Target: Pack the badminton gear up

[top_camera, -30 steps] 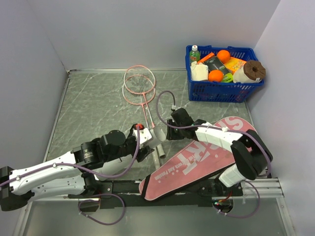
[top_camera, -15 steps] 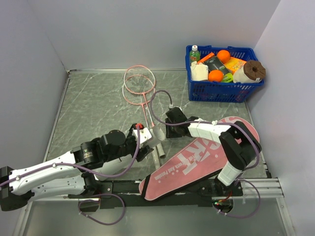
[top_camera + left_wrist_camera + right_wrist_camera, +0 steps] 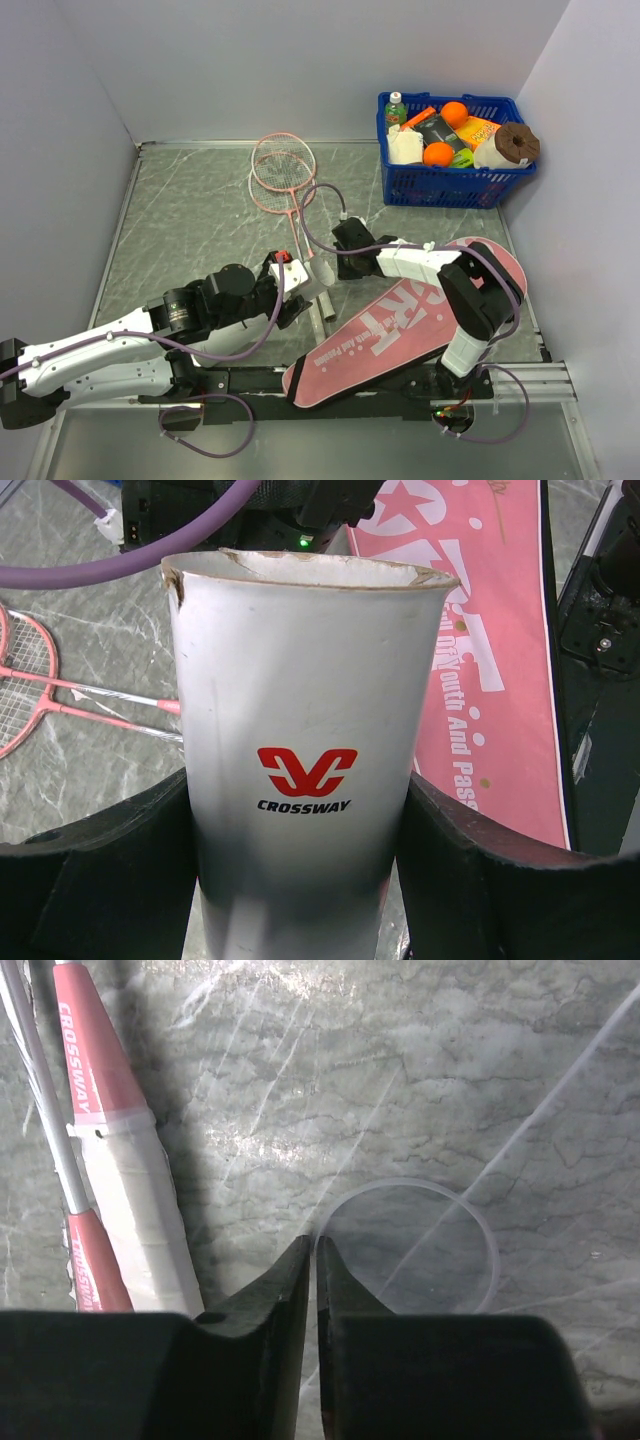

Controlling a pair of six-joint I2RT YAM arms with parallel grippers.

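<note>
My left gripper (image 3: 297, 287) is shut on the white tube (image 3: 306, 282), lettered CROSSWAY (image 3: 305, 730), with a finger pressed to each side and the tube's open mouth pointing away. My right gripper (image 3: 317, 1245) is low over the table, jaws closed to a thin slit just over the rim of a clear round lid (image 3: 480, 1230) lying flat. Two pink rackets (image 3: 280, 170) lie at the back, with their pale handles (image 3: 140, 1200) just left of my right gripper. The pink bag (image 3: 410, 320) lies under the right arm.
A blue basket (image 3: 450, 185) of groceries stands in the back right corner. Walls close the table on the left, back and right. A purple cable (image 3: 120, 565) loops over the tube's far end.
The right gripper moved left and down toward the racket handles, and its jaws closed just over the lid's rim. The left arm and the tube stayed still.
</note>
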